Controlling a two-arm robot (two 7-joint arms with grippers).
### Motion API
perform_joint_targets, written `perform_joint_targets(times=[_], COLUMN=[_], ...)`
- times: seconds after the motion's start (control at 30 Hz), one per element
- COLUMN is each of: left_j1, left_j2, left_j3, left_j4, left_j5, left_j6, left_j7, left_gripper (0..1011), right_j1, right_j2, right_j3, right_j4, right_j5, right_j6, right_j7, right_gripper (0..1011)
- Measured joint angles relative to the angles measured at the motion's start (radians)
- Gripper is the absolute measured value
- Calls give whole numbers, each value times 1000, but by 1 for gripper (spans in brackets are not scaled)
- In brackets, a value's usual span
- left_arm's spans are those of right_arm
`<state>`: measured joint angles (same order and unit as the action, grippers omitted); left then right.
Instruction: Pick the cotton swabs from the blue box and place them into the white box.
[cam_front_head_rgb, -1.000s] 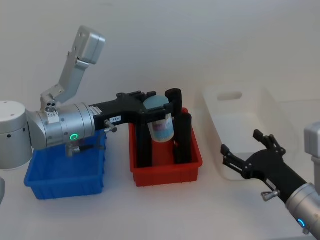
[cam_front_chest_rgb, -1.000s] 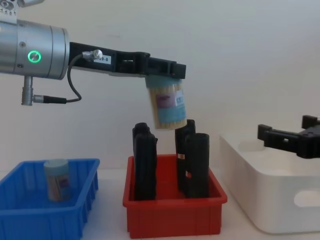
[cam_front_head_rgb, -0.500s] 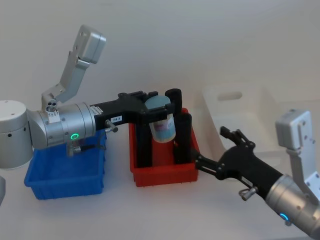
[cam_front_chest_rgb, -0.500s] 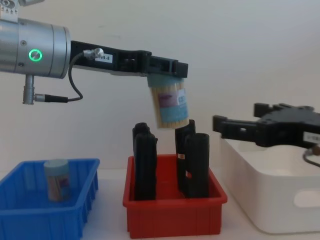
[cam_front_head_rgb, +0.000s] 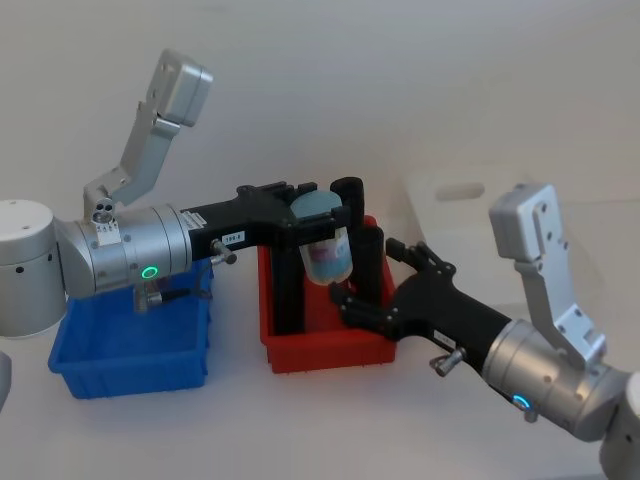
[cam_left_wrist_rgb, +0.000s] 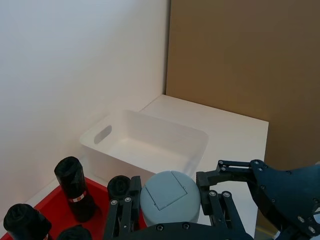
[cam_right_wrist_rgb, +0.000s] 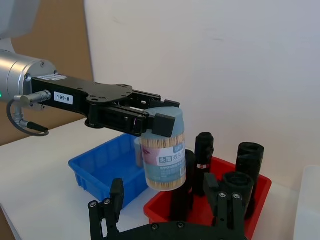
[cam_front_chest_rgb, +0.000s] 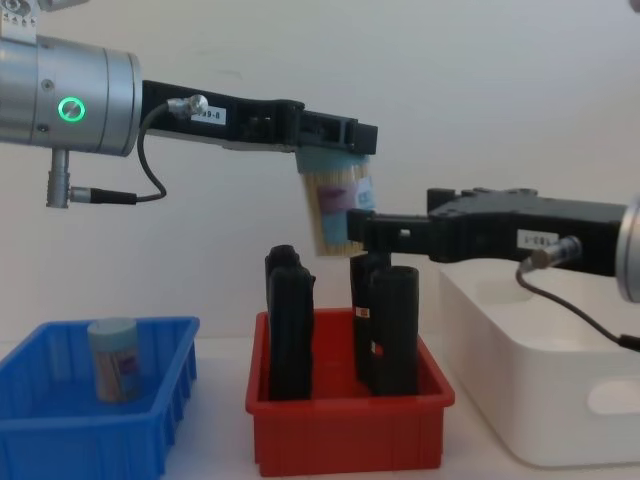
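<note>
A cotton swab jar (cam_front_head_rgb: 326, 256) with a pale blue lid (cam_left_wrist_rgb: 169, 196) hangs above the red bin, and my left gripper (cam_front_head_rgb: 320, 215) is shut on its top. In the chest view the jar (cam_front_chest_rgb: 336, 208) tilts slightly. My right gripper (cam_front_head_rgb: 364, 272) is open just right of the jar's lower half, with its fingers not yet around it (cam_right_wrist_rgb: 165, 192); I cannot tell if it touches. A second jar (cam_front_chest_rgb: 112, 358) stands in the blue box (cam_front_chest_rgb: 150, 420), which lies at the left (cam_front_head_rgb: 130, 350). The white box (cam_front_chest_rgb: 540, 400) is at the right (cam_left_wrist_rgb: 145, 145).
A red bin (cam_front_head_rgb: 330, 352) sits between the blue and white boxes, directly under the held jar. Several tall black handle-shaped objects (cam_front_chest_rgb: 290, 320) stand upright in it, reaching close to the jar's bottom. A white wall runs behind the table.
My right gripper has swung left from beside the white box, across the red bin, up to the held jar. The left gripper and its jar have stayed in place.
</note>
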<state>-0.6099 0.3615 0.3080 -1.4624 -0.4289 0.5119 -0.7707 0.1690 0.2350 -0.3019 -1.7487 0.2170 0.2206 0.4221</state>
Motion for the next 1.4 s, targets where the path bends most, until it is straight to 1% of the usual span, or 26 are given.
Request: perform_joint_targets(times=[0.27, 0.57, 0.63, 1.0, 1.13, 1.17, 1.23, 1.27, 1.37, 1.4], left_j1=[0, 0, 0, 0, 0, 0, 0, 0, 0, 0], left_j2=[0, 0, 0, 0, 0, 0, 0, 0, 0, 0], left_j3=[0, 0, 0, 0, 0, 0, 0, 0, 0, 0], left_j4=[0, 0, 0, 0, 0, 0, 0, 0, 0, 0], left_j5=[0, 0, 0, 0, 0, 0, 0, 0, 0, 0], left_j6=[0, 0, 0, 0, 0, 0, 0, 0, 0, 0], left_j7=[-1, -1, -1, -1, -1, -1, -1, -1, -1, -1], left_gripper=[670, 671, 670, 670, 671, 670, 670, 670, 670, 670], right_j1=[47, 87, 102, 146, 155, 160, 167, 168, 176, 178], right_j2=[-35, -65, -78, -114, -121, -125, -130, -131, -136, -138], right_j3=[-14, -27, -31, -49, -52, -54, -57, -57, -60, -61], right_j4=[36, 80, 98, 163, 179, 188, 199, 201, 213, 216], right_j5=[-10, -27, -35, -55, -58, -59, -60, -60, -61, -61], right_j6=[34, 68, 78, 91, 90, 89, 85, 83, 74, 72], right_j7=[10, 7, 3, -6, -6, -5, -4, -3, 3, 4], right_gripper=[1002, 1002, 1002, 1002, 1001, 997, 961, 927, 882, 837])
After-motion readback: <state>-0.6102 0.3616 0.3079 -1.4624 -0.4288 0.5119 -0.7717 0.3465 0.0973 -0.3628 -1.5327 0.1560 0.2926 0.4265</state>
